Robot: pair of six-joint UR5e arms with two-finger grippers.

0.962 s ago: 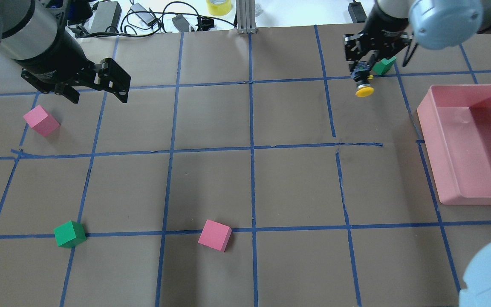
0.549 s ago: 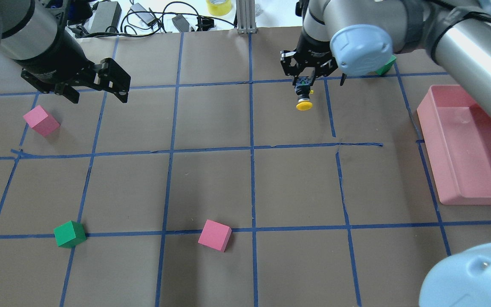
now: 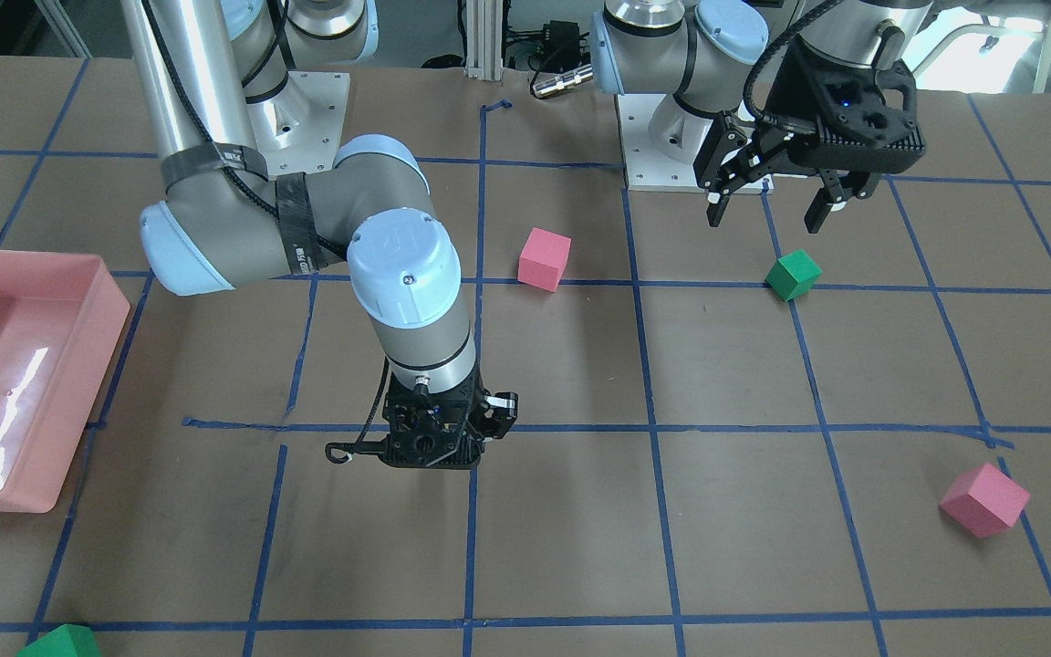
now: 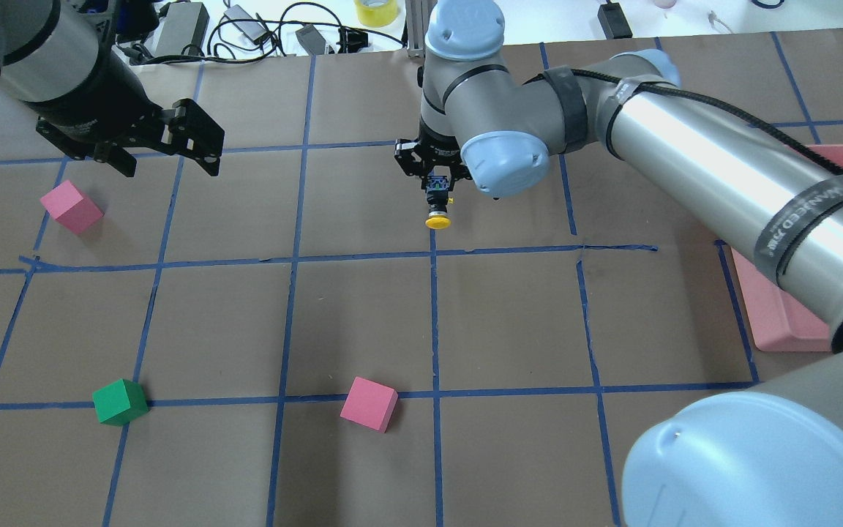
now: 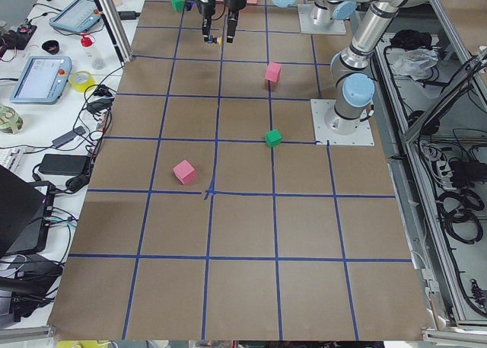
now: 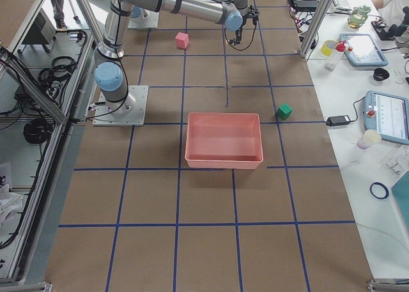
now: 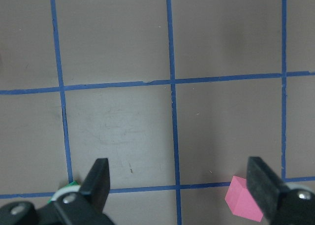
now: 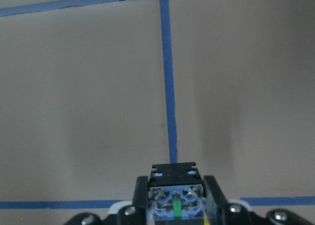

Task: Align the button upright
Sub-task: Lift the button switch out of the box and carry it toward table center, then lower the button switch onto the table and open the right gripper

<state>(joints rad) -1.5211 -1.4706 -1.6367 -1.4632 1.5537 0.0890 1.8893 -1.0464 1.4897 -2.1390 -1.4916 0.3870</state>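
The button has a yellow cap and a black body. My right gripper is shut on it and holds it above the table, over the centre tape line at the far side. The cap points away from the wrist. The right wrist view shows the button's base block clamped between the fingers, with the cap hidden. In the front-facing view the right gripper hides the button. My left gripper is open and empty, hovering near a pink cube; another shows in the left wrist view.
A pink tray sits at the right edge, partly hidden by the right arm. A green cube and a second pink cube lie at the near side. Another green cube lies beyond the tray. Cables lie past the far edge.
My right arm has swept left across the far side of the table with the button, from near the tray to the centre line. The left arm has not moved.
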